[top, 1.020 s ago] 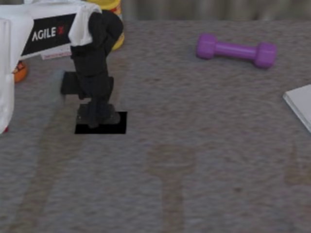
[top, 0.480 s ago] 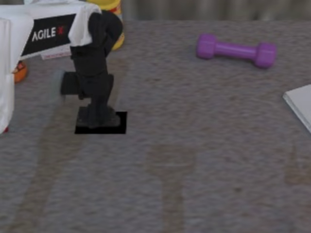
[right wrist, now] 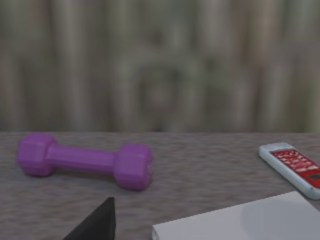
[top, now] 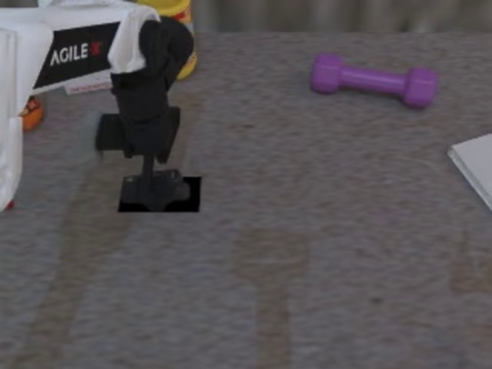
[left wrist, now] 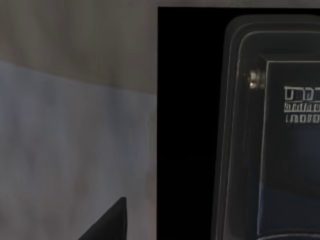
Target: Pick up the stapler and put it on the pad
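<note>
Top view | dark grey stapler [top: 156, 188] flat on black pad [top: 188, 201]

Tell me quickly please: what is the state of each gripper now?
Left gripper: over the stapler on the pad; open or shut cannot be told.
Right gripper: state cannot be told.

The stapler [top: 157, 187] lies on the pad [top: 187, 201] at the table's left, with the left gripper [top: 152, 171] directly over it. The dumbbell [top: 374, 79] lies far right and behind; a slab [top: 475, 165] sits at the right edge
</note>
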Robot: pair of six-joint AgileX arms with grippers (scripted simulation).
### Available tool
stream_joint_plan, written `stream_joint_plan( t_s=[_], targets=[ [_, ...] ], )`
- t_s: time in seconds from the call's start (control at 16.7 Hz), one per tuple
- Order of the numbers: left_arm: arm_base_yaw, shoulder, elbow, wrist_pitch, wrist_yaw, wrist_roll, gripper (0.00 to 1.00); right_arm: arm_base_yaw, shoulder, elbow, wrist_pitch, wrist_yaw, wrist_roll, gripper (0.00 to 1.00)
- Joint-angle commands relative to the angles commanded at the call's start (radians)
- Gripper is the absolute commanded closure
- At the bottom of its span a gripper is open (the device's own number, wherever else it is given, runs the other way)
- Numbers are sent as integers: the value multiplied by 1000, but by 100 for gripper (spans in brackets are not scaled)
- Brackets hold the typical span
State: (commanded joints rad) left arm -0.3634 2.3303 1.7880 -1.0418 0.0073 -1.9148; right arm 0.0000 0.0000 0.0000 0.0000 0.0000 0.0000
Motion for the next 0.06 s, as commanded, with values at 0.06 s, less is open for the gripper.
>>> stream_joint_plan(
  t_s=[0.06],
  targets=[
    [0,0,0,0,0,0,0,0,0,0,0,0,0,0]
  ],
)
